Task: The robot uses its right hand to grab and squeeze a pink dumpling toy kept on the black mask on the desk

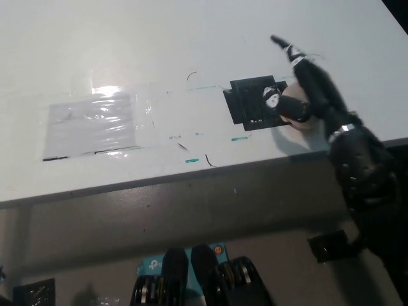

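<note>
Now the right robot hand (pixel 305 89) should keep rising away from the pink dumpling toy (pixel 298 113) beside the black mask (pixel 252 105), near the table's (pixel 191 38) front edge, its fingers spread and not clamped.

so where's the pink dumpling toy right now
In the head view the pink dumpling toy sits at the right, by the right edge of the black mask near the desk's front edge, mostly covered by the right hand.

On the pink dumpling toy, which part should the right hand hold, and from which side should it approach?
Probably its rounded body, taken from above and from the right. The pink dumpling toy lies at the right edge of the black mask, mostly hidden under the right hand. Only a soft, rounded pink part shows, so a wrap around it seems best.
</note>
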`<state>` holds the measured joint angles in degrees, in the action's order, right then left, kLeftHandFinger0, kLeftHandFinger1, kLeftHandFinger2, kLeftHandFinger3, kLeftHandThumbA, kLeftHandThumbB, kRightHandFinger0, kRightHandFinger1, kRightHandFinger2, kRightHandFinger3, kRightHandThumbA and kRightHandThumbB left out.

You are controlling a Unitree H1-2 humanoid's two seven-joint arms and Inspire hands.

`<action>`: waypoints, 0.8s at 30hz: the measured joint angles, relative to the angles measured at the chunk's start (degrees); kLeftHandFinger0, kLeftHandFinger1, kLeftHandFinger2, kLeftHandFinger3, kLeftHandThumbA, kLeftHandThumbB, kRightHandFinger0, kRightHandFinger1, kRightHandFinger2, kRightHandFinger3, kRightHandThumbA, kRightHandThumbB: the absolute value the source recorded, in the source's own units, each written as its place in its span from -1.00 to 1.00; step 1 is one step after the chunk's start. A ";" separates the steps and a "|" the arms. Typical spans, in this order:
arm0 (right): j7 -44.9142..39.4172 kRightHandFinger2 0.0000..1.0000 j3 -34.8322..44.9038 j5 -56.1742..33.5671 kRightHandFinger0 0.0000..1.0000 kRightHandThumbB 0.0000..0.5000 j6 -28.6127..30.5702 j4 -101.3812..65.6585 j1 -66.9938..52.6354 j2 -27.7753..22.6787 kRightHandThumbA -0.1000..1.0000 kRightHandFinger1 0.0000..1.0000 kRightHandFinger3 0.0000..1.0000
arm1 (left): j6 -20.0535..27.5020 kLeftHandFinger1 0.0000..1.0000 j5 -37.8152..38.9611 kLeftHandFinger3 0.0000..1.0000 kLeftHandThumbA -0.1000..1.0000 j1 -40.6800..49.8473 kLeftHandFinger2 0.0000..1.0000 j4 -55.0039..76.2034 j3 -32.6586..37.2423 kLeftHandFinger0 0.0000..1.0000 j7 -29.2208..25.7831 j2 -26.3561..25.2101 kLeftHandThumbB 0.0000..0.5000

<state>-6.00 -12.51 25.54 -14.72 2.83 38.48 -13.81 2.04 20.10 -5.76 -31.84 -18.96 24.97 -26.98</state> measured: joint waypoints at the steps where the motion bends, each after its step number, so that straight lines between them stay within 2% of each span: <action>1: -0.41 1.00 0.58 -0.33 1.00 0.55 -0.28 -2.19 -0.85 -0.39 -0.05 1.00 1.00 | 0.00 -1.00 0.00 -0.71 1.00 0.03 -0.77 0.00 -0.01 -1.00 0.00 0.00 1.00; 2: -0.58 1.00 0.85 -0.52 1.00 0.40 -0.45 -3.47 -1.24 -0.52 -0.33 1.00 1.00 | 0.00 -1.00 0.00 -0.71 1.00 0.04 -0.76 0.00 -0.01 -1.00 0.00 0.00 1.00; 3: -1.12 1.00 2.08 -1.36 1.00 0.39 -0.89 -6.89 -2.83 -0.85 -0.35 1.00 1.00 | 0.01 -1.00 0.00 -0.71 1.00 0.09 -0.76 -0.02 -0.01 -1.00 0.01 0.00 1.00; 4: -1.43 1.00 3.14 -2.12 1.00 0.26 -1.20 -9.29 -4.11 -0.89 -0.46 1.00 1.00 | 0.03 -0.98 0.00 -0.69 1.00 0.08 -0.75 -0.05 0.00 -1.00 0.02 0.00 1.00; 5: -1.57 1.00 3.97 -2.54 1.00 0.24 -1.31 -10.92 -5.26 -0.87 -0.43 1.00 1.00 | 0.03 -0.98 0.00 -0.68 1.00 0.08 -0.74 -0.06 0.00 -1.00 0.02 0.00 1.00; 6: -1.74 1.00 5.35 -3.22 0.70 0.18 -1.64 -13.77 -7.35 -0.77 -0.37 1.00 1.00 | 0.04 -0.97 0.00 -0.68 1.00 0.08 -0.75 -0.06 0.00 -1.00 0.03 -0.01 1.00; 7: -1.71 1.00 6.50 -4.03 0.59 0.17 -1.66 -15.84 -9.14 -0.61 -0.37 1.00 1.00 | 0.04 -0.97 0.01 -0.68 1.00 0.04 -0.75 -0.03 0.01 -1.00 0.06 0.00 1.00; 8: -1.68 1.00 7.92 -4.85 0.57 0.19 -1.65 -17.22 -11.46 -0.32 -0.35 1.00 1.00 | 0.04 -0.97 0.01 -0.69 1.00 0.13 -0.75 -0.02 -0.03 -1.00 0.07 -0.04 1.00; 9: -1.67 1.00 8.86 -5.48 0.60 0.17 -1.62 -17.64 -13.53 -0.07 -0.35 1.00 1.00 | 0.04 -0.96 0.02 -0.69 1.00 0.33 -0.74 -0.02 -0.07 -1.00 0.07 -0.08 1.00; 10: -1.62 1.00 9.68 -6.18 0.75 0.09 -1.52 -17.46 -15.16 0.22 -0.46 1.00 1.00 | 0.04 -0.96 0.02 -0.68 1.00 0.50 -0.73 -0.02 -0.09 -1.00 0.08 -0.09 1.00; 11: -1.55 1.00 10.53 -6.72 0.83 0.06 -1.46 -17.00 -16.73 0.51 -0.50 1.00 1.00 | 0.04 -0.96 0.02 -0.69 1.00 0.56 -0.73 -0.02 -0.07 -1.00 0.09 -0.07 1.00; 12: -1.34 1.00 11.63 -7.38 0.93 -0.07 -1.40 -16.34 -18.24 1.09 -0.52 1.00 1.00 | 0.04 -0.93 0.01 -0.71 1.00 0.60 -0.72 -0.02 -0.05 -1.00 0.09 -0.06 1.00; 13: -0.82 1.00 12.75 -7.88 0.95 -0.07 -0.92 -15.16 -19.84 1.85 -0.52 1.00 1.00 | 0.04 -0.93 0.01 -0.72 1.00 0.60 -0.72 -0.02 -0.05 -1.00 0.09 -0.08 1.00; 14: -0.33 1.00 13.67 -8.39 0.96 -0.07 -0.55 -13.94 -21.33 2.51 -0.61 1.00 1.00 | 0.04 -0.94 0.01 -0.70 1.00 0.59 -0.72 -0.02 -0.03 -1.00 0.10 -0.07 1.00; 15: -0.20 1.00 13.93 -8.51 0.91 -0.09 -0.46 -13.48 -21.89 2.72 -0.65 0.96 1.00 | 0.04 -0.95 0.01 -0.68 1.00 0.59 -0.72 -0.02 -0.03 -1.00 0.10 -0.07 1.00; 16: 0.48 1.00 14.95 -9.25 0.66 -0.16 0.62 -11.64 -23.57 3.63 -0.68 0.80 1.00 | 0.04 -0.95 0.00 -0.70 1.00 0.60 -0.74 -0.02 -0.02 -1.00 0.10 -0.08 1.00; 17: 0.95 1.00 15.50 -9.58 0.49 -0.15 1.33 -10.31 -24.29 4.13 -0.69 0.74 1.00 | 0.04 -0.96 0.00 -0.71 1.00 0.60 -0.74 -0.02 -0.03 -1.00 0.09 -0.07 1.00; 18: 1.46 0.91 16.22 -10.22 0.30 -0.20 2.38 -8.58 -25.11 4.76 -0.78 0.59 1.00 | 0.02 -0.95 0.00 -0.71 1.00 0.59 -0.73 -0.02 -0.02 -1.00 0.09 -0.07 1.00; 21: 2.43 0.57 18.06 -11.71 -0.18 -0.22 4.80 -4.43 -26.56 6.48 -0.87 0.19 0.88 | 0.02 -0.98 0.00 -0.74 1.00 0.57 -0.76 -0.05 -0.02 -1.00 0.09 -0.07 1.00; 22: 2.75 0.52 18.79 -12.35 -0.23 -0.22 5.68 -3.03 -26.98 7.02 -0.90 0.14 0.85 | 0.02 -0.98 0.00 -0.75 1.00 0.58 -0.76 -0.05 -0.02 -1.00 0.09 -0.06 1.00; 24: 3.44 0.63 21.23 -14.15 -0.03 -0.32 7.46 -0.36 -27.63 8.55 -0.88 0.31 0.86 | 0.02 -0.99 0.00 -0.72 1.00 0.57 -0.74 -0.05 -0.02 -1.00 0.09 -0.06 1.00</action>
<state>-2.56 8.72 11.40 -7.26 2.47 10.85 -5.26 2.06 20.10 -5.19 -31.89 -18.98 25.06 -27.05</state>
